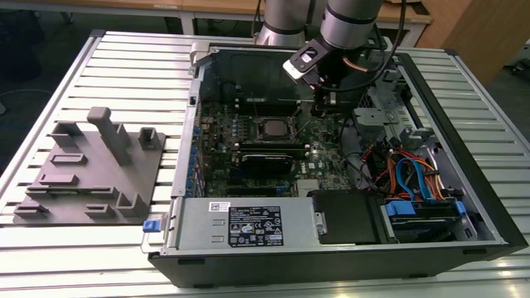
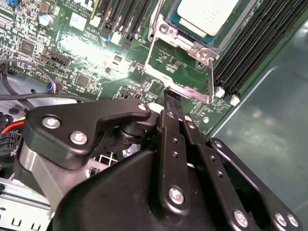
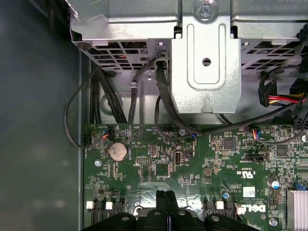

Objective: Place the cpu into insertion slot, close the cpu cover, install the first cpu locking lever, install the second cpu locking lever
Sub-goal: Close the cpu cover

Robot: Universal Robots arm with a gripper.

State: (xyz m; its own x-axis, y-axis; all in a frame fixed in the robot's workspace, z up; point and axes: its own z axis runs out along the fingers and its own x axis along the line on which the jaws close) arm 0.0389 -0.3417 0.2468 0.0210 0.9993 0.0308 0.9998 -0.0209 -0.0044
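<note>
We see the cpu [image 2: 207,12] lying in the insertion slot [image 2: 188,34], w/ the cpu cover [image 2: 204,52] down around it as far as we can tell. The gripper [image 2: 172,98] has its fingers pressed together w/ nothing between them, tips just beside the socket edge & a thin locking lever [image 2: 211,79]. Risk, imo: the tips slip off that thin wire & scrape motherboard [image 2: 96,62] parts nearby. Or the lever misses its hook & the cover springs up.
</note>
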